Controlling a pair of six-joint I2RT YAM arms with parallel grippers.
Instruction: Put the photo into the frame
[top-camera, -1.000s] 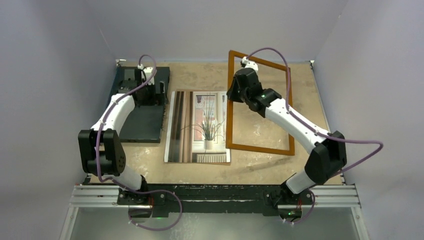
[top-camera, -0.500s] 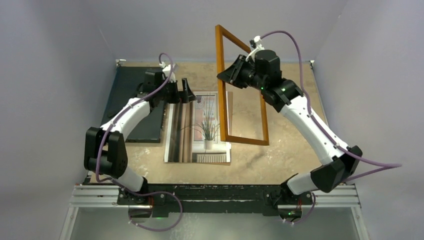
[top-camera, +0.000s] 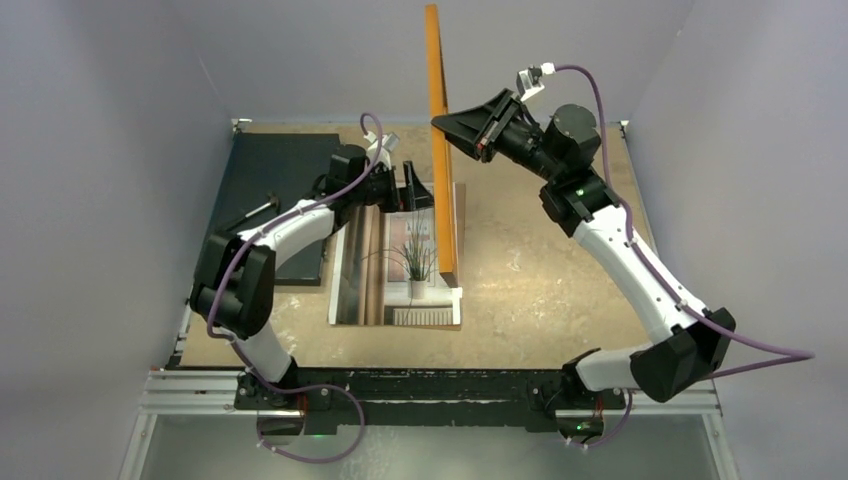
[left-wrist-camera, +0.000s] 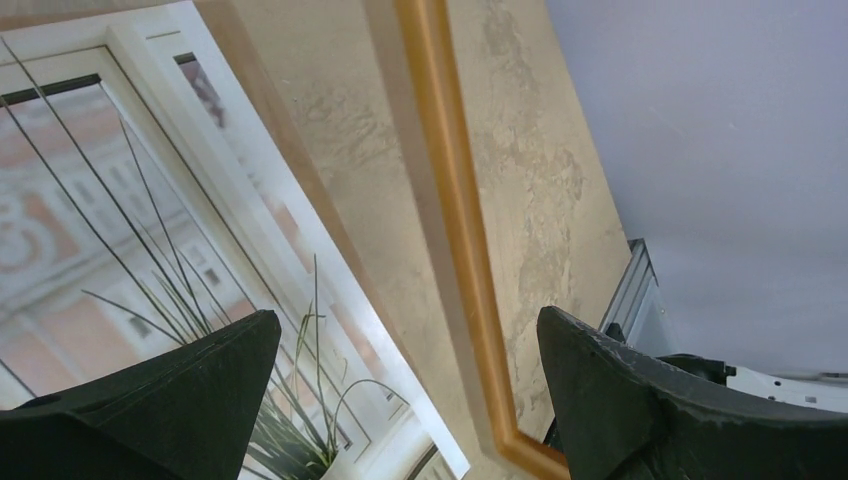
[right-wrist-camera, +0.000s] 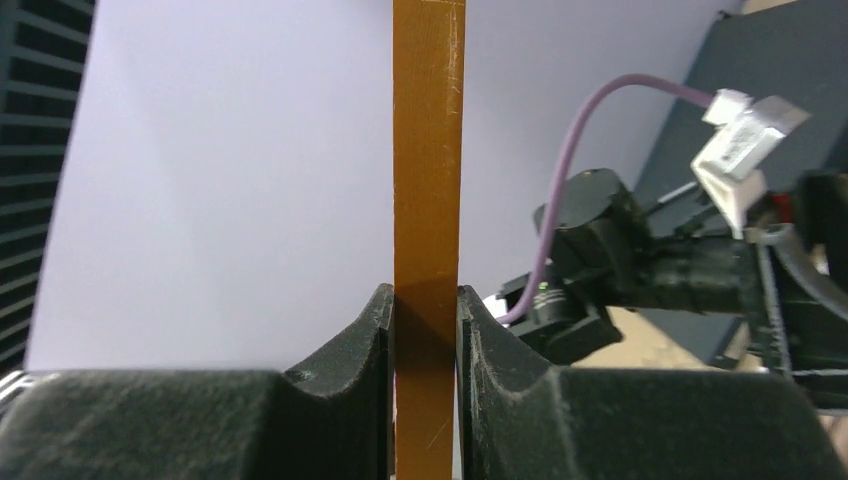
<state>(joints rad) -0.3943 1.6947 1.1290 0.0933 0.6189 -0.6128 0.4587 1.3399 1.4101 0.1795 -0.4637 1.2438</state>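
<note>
Soft, even white light falls from above, bright on the pale walls (top-camera: 120, 150) and the tan table (top-camera: 560, 250), where the upright frame (left-wrist-camera: 455, 200) drops only a faint, blurred-edged shadow beside it in the left wrist view, and the overhead view is crisp, the close-ups slightly softer.

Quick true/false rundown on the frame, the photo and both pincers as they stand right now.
1. The right pincer is shut on the frame. True.
2. The frame lies flat on the table. False: it stands on edge, nearly upright, with its lower end down by the right side of the photo.
3. The left pincer grips the photo. False: it is open with nothing between its fingers, above the photo's far end.
4. The photo lies flat, picture side up. True.
5. The photo sits inside the frame. False: that step is not yet done.
</note>
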